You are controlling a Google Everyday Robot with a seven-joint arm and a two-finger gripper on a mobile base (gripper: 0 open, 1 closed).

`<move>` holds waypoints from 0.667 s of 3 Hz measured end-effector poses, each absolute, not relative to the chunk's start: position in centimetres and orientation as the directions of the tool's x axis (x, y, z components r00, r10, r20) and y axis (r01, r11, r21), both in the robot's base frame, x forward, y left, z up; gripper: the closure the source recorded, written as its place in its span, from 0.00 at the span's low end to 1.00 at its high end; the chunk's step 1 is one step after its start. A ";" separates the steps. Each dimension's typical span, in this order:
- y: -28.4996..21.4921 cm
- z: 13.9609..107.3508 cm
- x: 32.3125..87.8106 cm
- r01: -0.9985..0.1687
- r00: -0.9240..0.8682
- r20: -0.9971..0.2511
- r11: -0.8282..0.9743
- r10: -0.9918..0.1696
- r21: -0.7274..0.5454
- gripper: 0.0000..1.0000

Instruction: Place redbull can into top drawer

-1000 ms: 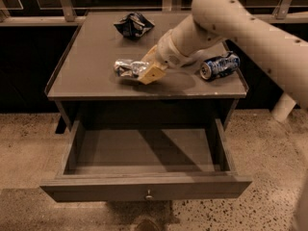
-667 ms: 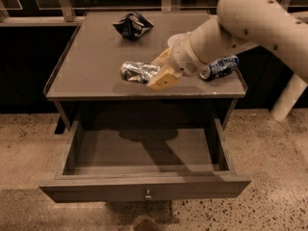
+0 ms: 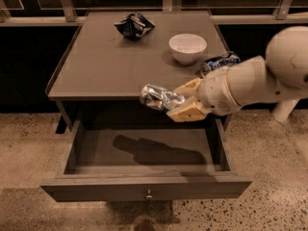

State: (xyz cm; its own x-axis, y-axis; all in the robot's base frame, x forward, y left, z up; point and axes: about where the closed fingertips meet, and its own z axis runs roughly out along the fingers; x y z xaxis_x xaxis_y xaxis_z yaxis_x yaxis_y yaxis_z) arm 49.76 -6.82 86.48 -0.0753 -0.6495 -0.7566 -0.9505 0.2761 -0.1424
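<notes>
My gripper is shut on the redbull can, a small dented silver can that sticks out to the left of the tan fingers. The can hangs in the air past the front edge of the table top, above the back right part of the open top drawer. The drawer is pulled out, with a flat grey front panel and a small round knob. The arm's shadow lies on the drawer's bottom.
On the grey table top stand a white bowl, a dark blue can lying at the right edge, and a crumpled dark foil bag at the back. My white arm reaches in from the right. Speckled floor lies around.
My gripper has carried the silver can off the table top, forward and to the right, to a spot over the open drawer. The bowl has come into sight behind the arm.
</notes>
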 end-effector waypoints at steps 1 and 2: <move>-9.2 83.1 47.7 -0.923 -0.198 -0.722 0.374 -0.663 -0.090 1.00; -11.2 79.8 47.2 -0.896 -0.308 -0.655 0.441 -0.690 -0.043 1.00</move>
State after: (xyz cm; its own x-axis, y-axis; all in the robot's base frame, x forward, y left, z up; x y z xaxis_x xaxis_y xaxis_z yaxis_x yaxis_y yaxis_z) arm 47.24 -11.20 79.82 -0.3084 -0.6897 -0.6551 -0.8962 0.4415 -0.0429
